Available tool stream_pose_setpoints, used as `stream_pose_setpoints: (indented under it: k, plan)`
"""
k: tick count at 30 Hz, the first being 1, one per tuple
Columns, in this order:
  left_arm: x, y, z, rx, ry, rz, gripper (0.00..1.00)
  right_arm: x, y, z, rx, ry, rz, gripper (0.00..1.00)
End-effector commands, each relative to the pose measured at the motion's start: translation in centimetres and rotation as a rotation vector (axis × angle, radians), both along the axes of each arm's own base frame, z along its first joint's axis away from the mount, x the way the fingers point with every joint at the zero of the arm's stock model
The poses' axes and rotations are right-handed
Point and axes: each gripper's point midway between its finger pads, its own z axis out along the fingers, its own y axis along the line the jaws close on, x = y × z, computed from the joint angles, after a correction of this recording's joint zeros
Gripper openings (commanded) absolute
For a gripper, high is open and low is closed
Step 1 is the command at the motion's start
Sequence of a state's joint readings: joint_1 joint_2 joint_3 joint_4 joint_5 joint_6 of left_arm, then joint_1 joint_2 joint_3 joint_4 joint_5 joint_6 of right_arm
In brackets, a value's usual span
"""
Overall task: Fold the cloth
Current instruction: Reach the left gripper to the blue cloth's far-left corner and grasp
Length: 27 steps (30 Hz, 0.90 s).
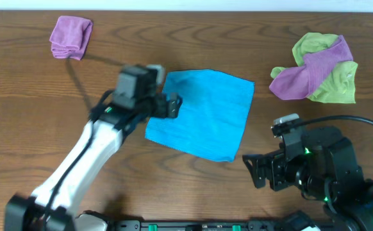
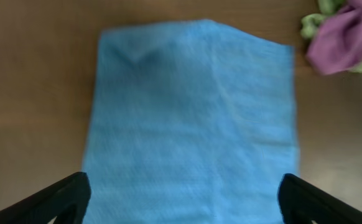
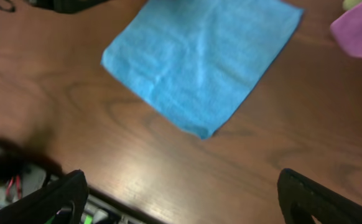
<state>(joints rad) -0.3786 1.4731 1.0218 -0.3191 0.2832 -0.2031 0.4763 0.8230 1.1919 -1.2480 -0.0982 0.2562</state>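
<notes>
Left gripper (image 1: 171,106), right gripper (image 1: 256,170) wide, empty; square sky-blue microfibre cloth (image 1: 202,112) ahead: a shallow pinch could skid off

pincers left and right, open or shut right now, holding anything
Left pincer: open, holding nothing, above the blue cloth.
Right pincer: open, holding nothing, off the cloth.

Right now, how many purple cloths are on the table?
2. The left purple cloth lies alone, far left; the right purple cloth drapes over the lime-green cloth. More could hide underneath.
</notes>
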Motion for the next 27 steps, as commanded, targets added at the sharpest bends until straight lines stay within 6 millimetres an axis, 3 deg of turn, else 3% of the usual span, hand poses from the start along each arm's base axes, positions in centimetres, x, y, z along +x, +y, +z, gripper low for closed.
stream_pose_setpoints:
  k: [1,3,6,9,12,17,19,21,27]
  plan:
    - [3.8,0.8,0.0,0.271,-0.124,0.042,0.98,1.1,-0.8,0.7,-0.019,-0.05,-0.059,0.94]
    - [5.2,0.0,-0.7,0.317,-0.136,0.046,1.0,1.8,-1.0,1.2,-0.027,-0.088,-0.081,0.87]
    - [7.4,-2.1,-2.7,0.305,-0.133,0.047,0.84,2.8,-1.0,2.0,-0.038,-0.15,-0.077,0.81]
    - [9.0,-2.4,-5.2,0.303,-0.081,0.119,0.81,3.2,-0.8,2.5,-0.035,-0.181,-0.065,0.82]
    - [8.9,-2.9,-7.1,0.271,0.002,0.158,0.73,3.3,-0.7,2.7,-0.055,-0.202,-0.036,0.84]
    - [8.6,-3.4,-7.5,0.186,0.059,0.249,0.58,3.6,-0.6,2.9,-0.075,-0.231,-0.005,0.85]
    - [8.7,-3.2,-7.6,0.175,0.066,0.276,0.35,3.6,-0.6,3.0,-0.075,-0.233,-0.004,0.85]
    - [9.1,-3.3,-7.4,0.159,0.055,0.287,0.06,3.7,-0.5,3.0,-0.084,-0.239,0.006,0.84]
    - [10.2,-3.8,-6.8,0.114,0.016,0.312,0.06,3.6,-0.5,2.9,-0.082,-0.234,0.003,0.87]
